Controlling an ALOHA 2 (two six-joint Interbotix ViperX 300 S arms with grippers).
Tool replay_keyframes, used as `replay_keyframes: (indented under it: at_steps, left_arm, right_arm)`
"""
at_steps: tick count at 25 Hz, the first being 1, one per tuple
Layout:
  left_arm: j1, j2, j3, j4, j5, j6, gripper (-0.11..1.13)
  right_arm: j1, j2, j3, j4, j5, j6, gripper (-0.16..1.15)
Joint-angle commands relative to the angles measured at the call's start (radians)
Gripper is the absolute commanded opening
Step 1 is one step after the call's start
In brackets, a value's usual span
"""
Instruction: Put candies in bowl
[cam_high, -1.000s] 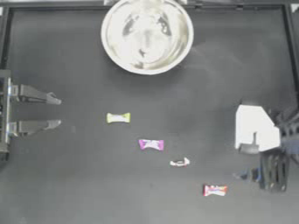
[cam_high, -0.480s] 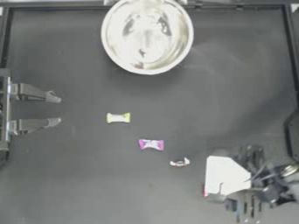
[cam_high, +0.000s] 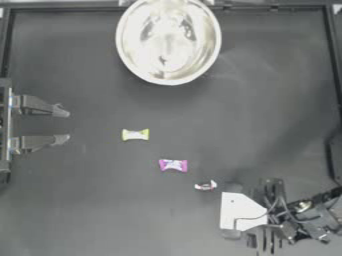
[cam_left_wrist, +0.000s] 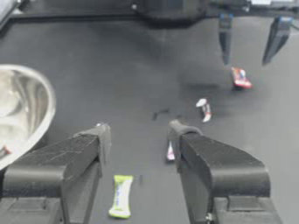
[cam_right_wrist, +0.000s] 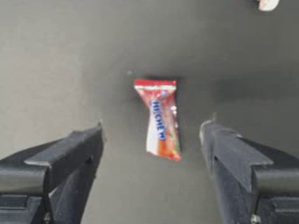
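Right now your right gripper (cam_right_wrist: 152, 135) hangs over the red-orange candy (cam_right_wrist: 159, 118), close to the table's near right corner. Its two jaws are spread wide, one on each side of the candy, and they hold nothing. They do not touch the candy. That candy lies flat on the dark table (cam_high: 87, 200), and you can read blue letters on its wrapper. In the top view the arm covers it, so you only see it from the wrist views.

Your left gripper (cam_high: 63, 125) waits at the left edge of the table. Its jaws are wide open too, and it has nothing in them.

Three more candies lie in a slanted row across the middle of the table. The yellow-green candy (cam_high: 135, 134) is nearest your left gripper. The magenta-purple candy (cam_high: 173, 165) comes next. The white candy (cam_high: 205, 186) is last, near the right arm.

The big shiny bowl (cam_high: 133, 60) sits at the far edge of the table, near the middle of that edge, well apart from all the candies on the table. You can't tell for sure what lies inside it, because the inside is so shiny.
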Motion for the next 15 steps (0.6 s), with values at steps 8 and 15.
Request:
replay_keyframes:
  at_steps: [8, 15]
  left_arm:
    - [0.003, 0.012, -0.006, -0.011, -0.009, -0.002, 0.82]
    - [0.002, 0.028, -0.006, -0.023, -0.011, -0.002, 0.82]
  right_arm:
    - [-0.015, 0.057, 0.003, -0.025, -0.037, 0.002, 0.95]
    - [-0.021, 0.084, 0.003, -0.025, -0.035, 0.002, 0.81]
